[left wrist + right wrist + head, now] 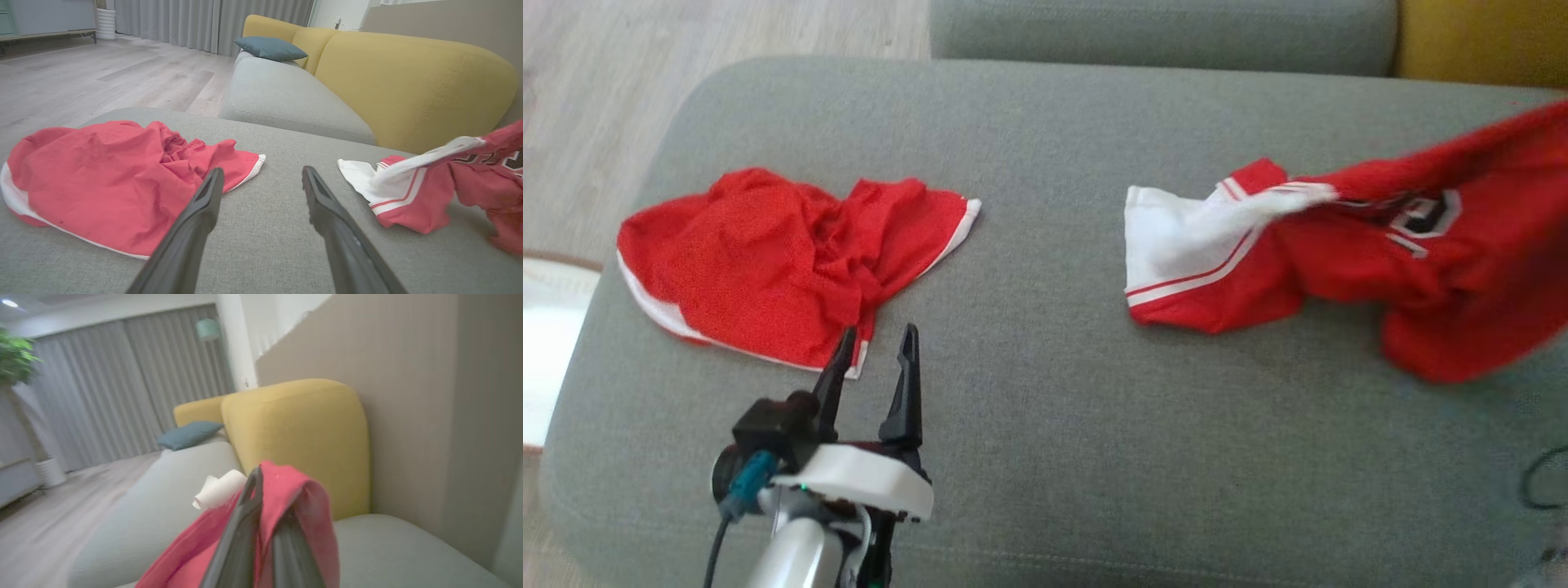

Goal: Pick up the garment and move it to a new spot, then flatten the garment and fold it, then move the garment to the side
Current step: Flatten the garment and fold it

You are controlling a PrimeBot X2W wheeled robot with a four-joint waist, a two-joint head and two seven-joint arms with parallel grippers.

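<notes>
The garment, a red jersey (pixel 1421 253) with white trim and a dark chest logo, is on the right of the grey cushion (pixel 1045 425). Its right part is lifted and blurred, while its white-edged end still lies on the cushion. In the right wrist view my right gripper (pixel 271 494) is shut on a fold of the jersey (pixel 298 490), which drapes over the fingers. My left gripper (pixel 880 335) stands open and empty. It hovers just in front of a crumpled pair of red shorts (pixel 768 253) with white edging. In the left wrist view its fingers (pixel 196 220) frame bare cushion between the shorts (pixel 102 179) and the jersey (pixel 470 183).
A second grey seat (pixel 1160 24) adjoins at the back, with yellow backrests (pixel 408 81) and a blue pillow (pixel 269 48) beyond. Wooden floor (pixel 605 82) lies off the cushion's left edge. A dark cable (pixel 1543 482) loops at the right edge.
</notes>
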